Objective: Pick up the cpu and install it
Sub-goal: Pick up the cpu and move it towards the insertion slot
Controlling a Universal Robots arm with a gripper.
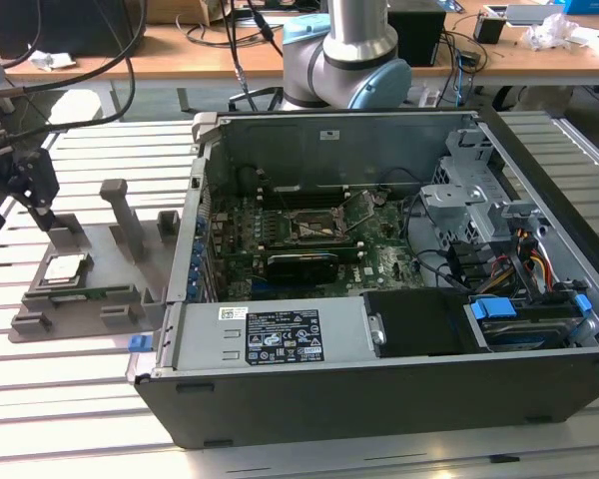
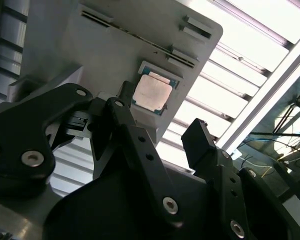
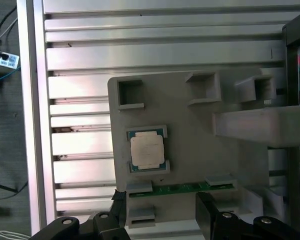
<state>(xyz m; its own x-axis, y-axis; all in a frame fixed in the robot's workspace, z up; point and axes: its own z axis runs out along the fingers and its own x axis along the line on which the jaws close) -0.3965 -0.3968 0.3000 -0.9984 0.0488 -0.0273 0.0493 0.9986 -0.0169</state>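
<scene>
I am holding my black end effector (image 1: 18, 212) partly open, and it is gripping nothing. The small flat square cpu with the dull silver metal top (image 1: 63, 267) is lying in its pocket on the grey plastic tray (image 1: 112, 247). It is sitting below the end effector, apart from both fingers (image 2: 197, 137). The tray is resting on the ribbed metal counter (image 1: 70, 399). The open black computer case (image 1: 379, 389) is sitting past the tray from the end effector.
</scene>
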